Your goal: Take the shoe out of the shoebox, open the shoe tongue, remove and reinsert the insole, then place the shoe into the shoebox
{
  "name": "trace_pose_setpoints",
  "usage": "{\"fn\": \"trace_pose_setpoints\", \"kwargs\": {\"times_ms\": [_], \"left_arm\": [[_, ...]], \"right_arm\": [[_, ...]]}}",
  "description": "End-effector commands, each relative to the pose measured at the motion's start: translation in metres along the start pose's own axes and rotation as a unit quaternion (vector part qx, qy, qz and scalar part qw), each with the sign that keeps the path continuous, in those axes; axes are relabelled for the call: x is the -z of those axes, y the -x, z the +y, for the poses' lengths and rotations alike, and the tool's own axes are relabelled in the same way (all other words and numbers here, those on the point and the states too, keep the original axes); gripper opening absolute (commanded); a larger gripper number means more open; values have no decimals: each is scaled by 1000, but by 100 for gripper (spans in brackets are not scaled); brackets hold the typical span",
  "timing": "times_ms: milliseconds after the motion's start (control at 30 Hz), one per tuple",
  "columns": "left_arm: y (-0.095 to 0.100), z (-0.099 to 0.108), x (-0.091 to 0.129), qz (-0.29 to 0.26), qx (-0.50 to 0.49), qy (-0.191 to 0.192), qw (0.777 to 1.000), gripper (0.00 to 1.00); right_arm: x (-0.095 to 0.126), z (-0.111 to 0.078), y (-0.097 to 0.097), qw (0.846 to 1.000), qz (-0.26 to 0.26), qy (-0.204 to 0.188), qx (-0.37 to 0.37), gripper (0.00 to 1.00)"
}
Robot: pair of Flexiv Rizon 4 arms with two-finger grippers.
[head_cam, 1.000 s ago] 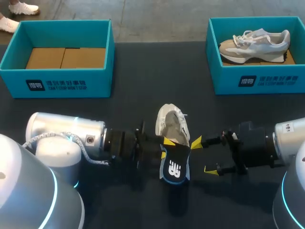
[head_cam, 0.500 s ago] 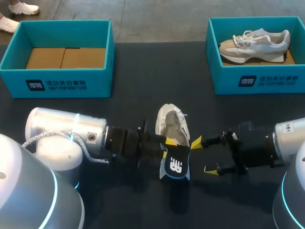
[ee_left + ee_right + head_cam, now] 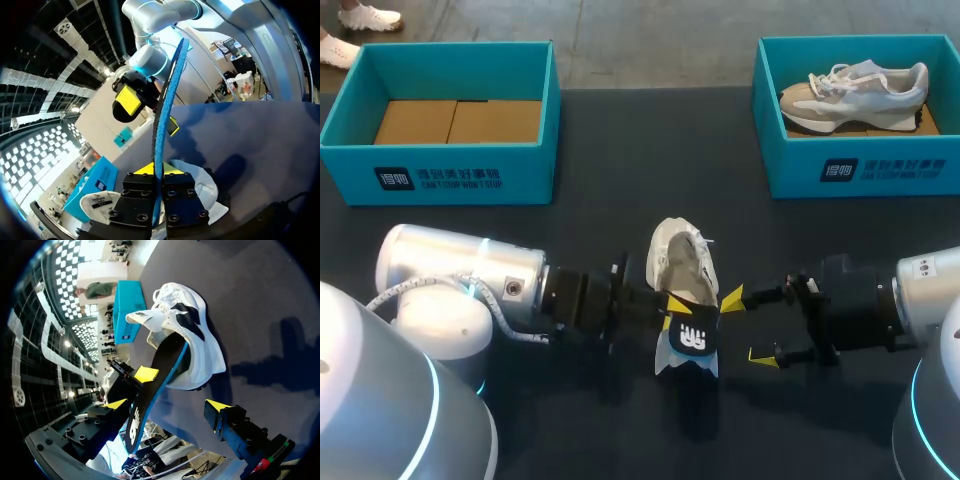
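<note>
Head view shows the thin black and blue foam insole pinched in the left tool, its front end inside the white cloth shoe on the dark table. It looks light and bendy; grip its edge. The right tool gapes wide, just beside it.

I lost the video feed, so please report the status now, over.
Left gripper shut on insole, one end at shoe's opening. Right gripper open beside shoe. Shoe on table. Right shoebox holds another shoe.
</note>
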State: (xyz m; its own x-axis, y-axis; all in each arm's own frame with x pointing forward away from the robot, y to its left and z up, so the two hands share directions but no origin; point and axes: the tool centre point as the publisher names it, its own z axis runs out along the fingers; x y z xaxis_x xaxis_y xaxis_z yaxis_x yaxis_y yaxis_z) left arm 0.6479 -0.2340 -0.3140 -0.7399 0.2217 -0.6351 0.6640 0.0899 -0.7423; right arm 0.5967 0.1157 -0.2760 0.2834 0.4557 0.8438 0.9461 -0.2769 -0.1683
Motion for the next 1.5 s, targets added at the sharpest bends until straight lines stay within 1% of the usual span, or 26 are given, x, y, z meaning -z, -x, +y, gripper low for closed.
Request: {"fn": "trace_pose_setpoints", "kwargs": {"times_ms": [33, 267, 533, 933, 1500], "left_arm": [[-1, 4, -2, 0, -2, -8, 1000, 0], [-5, 10, -2, -2, 0, -12, 1000, 0], [-1, 12, -2, -3, -5, -9, 1000, 0], [0, 14, 2, -12, -8, 4, 1000, 0], [1, 24, 2, -19, -6, 21, 1000, 0]], "right_arm": [[0, -2, -1, 1000, -1, 1, 0, 100], [0, -2, -1, 1000, -1, 1, 0, 100], [0, -2, -1, 1000, -1, 1, 0, 100], [0, -2, -1, 1000, -1, 1, 0, 100], [0, -2, -1, 1000, -1, 1, 0, 100]]}}
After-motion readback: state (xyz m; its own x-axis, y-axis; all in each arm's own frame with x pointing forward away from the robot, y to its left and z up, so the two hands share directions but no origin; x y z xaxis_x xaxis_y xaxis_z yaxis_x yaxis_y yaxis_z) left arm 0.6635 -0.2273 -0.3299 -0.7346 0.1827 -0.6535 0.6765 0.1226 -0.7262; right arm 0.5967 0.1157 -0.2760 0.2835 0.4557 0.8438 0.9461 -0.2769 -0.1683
